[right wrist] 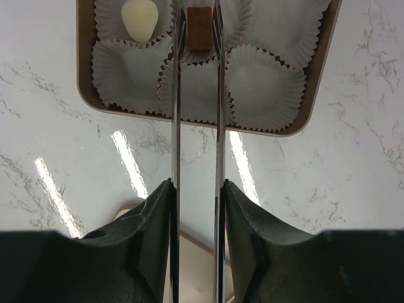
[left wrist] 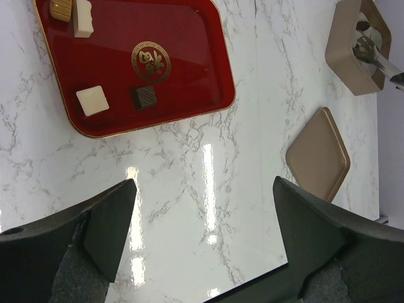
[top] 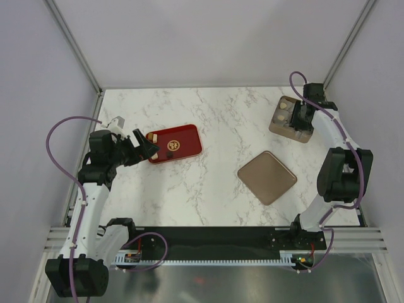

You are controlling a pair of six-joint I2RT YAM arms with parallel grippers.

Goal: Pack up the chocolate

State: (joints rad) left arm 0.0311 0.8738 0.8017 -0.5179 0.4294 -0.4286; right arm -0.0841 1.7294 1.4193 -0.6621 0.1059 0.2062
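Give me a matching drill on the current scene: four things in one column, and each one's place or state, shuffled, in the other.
1. left end effector
2. right end effector
3. flat lid
4. cream rounded piece

A. in a paper cup inside the box
B. open, short of the red tray
C. either side of a brown piece, over the box
D. on the bare table, between tray and box

Pairs: 1-B, 2-C, 3-D, 4-A

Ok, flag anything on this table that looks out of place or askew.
Nothing spilled or damaged. The lid lies off the box, turned cornerwise on the marble, expected while packing. On the red tray, a cream piece and a tan piece crowd one corner.
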